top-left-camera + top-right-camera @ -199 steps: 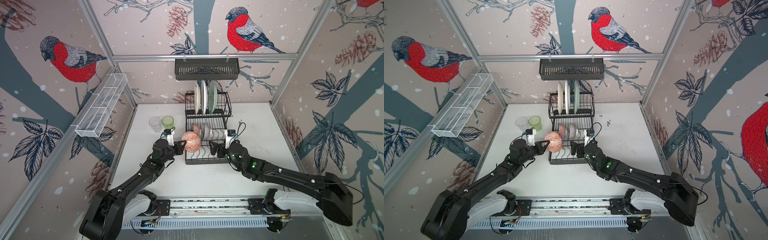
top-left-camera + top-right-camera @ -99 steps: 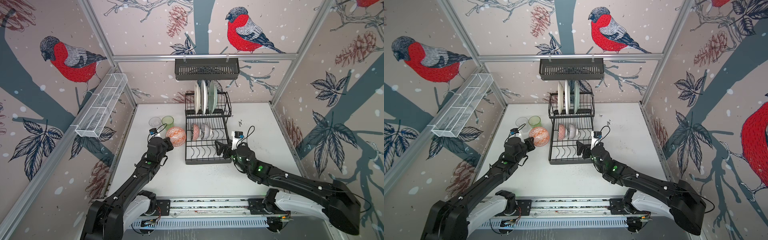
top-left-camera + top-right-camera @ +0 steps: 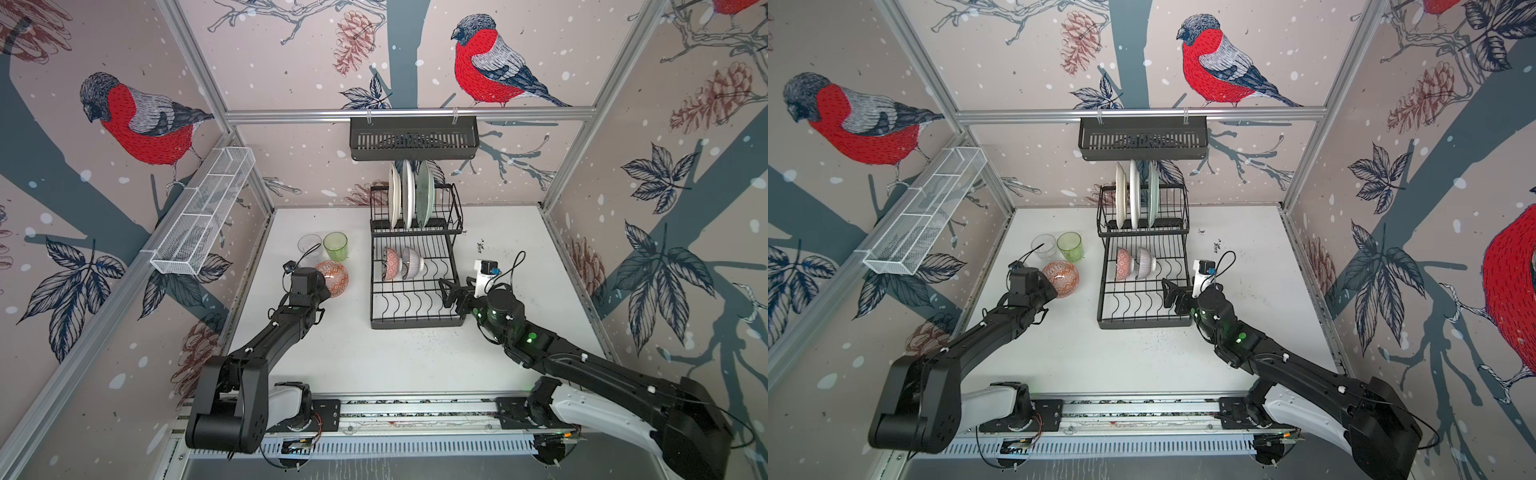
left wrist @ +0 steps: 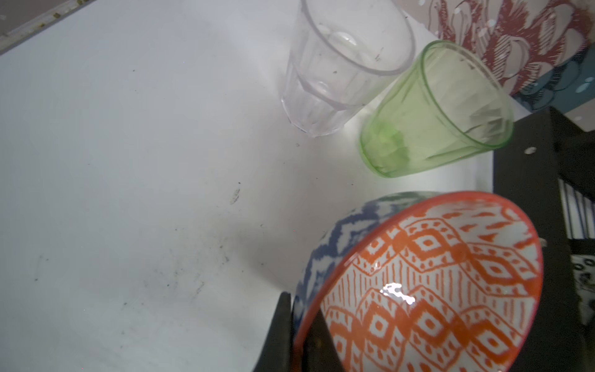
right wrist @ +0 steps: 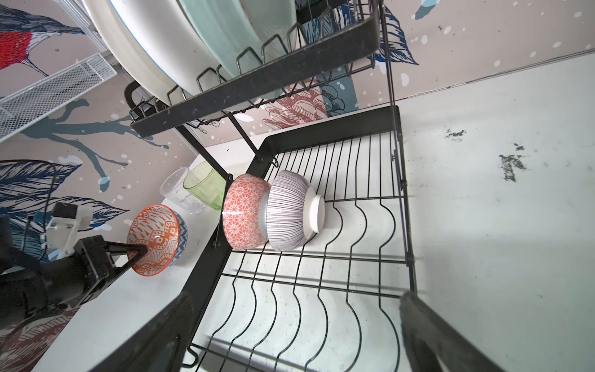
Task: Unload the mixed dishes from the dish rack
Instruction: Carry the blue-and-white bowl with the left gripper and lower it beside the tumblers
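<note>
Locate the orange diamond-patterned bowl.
In both top views the orange bowl is left of the dish rack, beside the green glass, with the left gripper shut on its rim.

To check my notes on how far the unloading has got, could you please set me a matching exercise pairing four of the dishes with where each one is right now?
Things:
1. green glass
2. orange diamond-patterned bowl
3. grey striped bowl
4. pale green plate

Places:
A. standing on edge in the upper level of the dish rack
B. pinched at its rim by the left claw
C. lying on its side on the rack's lower level
D. upright on the table beside the clear glass

Pairs: 1-D, 2-B, 3-C, 4-A.
</note>
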`<state>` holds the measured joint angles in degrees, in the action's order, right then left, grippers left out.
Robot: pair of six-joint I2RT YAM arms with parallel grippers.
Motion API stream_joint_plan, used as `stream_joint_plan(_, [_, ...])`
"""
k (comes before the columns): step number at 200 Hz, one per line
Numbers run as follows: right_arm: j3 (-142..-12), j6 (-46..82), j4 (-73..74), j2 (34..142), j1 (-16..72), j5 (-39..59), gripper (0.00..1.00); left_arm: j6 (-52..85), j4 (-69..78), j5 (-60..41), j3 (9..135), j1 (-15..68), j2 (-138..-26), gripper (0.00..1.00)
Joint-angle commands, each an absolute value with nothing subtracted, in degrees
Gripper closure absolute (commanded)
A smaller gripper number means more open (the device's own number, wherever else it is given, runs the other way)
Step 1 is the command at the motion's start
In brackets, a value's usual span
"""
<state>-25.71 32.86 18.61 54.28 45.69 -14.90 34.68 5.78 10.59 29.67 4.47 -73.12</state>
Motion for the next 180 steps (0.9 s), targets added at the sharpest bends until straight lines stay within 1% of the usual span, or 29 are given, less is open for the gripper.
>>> stream_joint_plan(1, [-25.10,32.98,19.98,53.15,45.22,-13.32,0.00,34.96,6.83,11.61,31.38,3.98,-76.22,1.00])
stream_joint_plan(48, [-24.13,33.06,19.78,51.77,44.30,-12.84,0.00,34.44,6.29,10.32,34.24,3.95,-81.09,1.00])
stream_joint_plan(123, [-23.12,33.66,19.92,51.75,43.29,-11.79,0.01,32.06,2.20,15.43,36.38,3.52,-81.08,1.00])
stream_joint_plan(126, [-23.18,33.66,19.90,51.77,43.21,-11.84,0.00,32.00,2.29,15.39,36.31,3.52,-81.04,0.97])
stream_joint_plan(133, [-23.12,33.66,19.88,51.81,43.09,-11.70,0.01,32.07,2.33,15.32,36.39,3.52,-80.95,0.88])
stream_joint_plan(138, [-23.10,33.66,19.87,51.85,43.00,-11.61,0.00,31.99,2.32,15.17,36.40,3.52,-80.95,0.78])
stream_joint_plan(142, [-23.15,33.67,19.91,51.92,42.90,-11.52,0.01,32.04,2.32,15.04,36.49,3.52,-80.95,0.67])
stream_joint_plan(147, [-23.12,33.69,19.91,51.94,42.79,-11.38,0.01,31.93,2.33,14.82,36.56,3.52,-81.03,0.58])
stream_joint_plan(168, [-23.12,33.75,19.85,52.20,42.52,-11.17,0.01,31.64,2.32,14.43,36.92,3.52,-81.30,0.46])
stream_joint_plan(180, [-22.96,33.95,19.78,52.28,42.39,-11.18,0.00,31.25,2.21,14.04,37.23,3.52,-81.39,0.32])
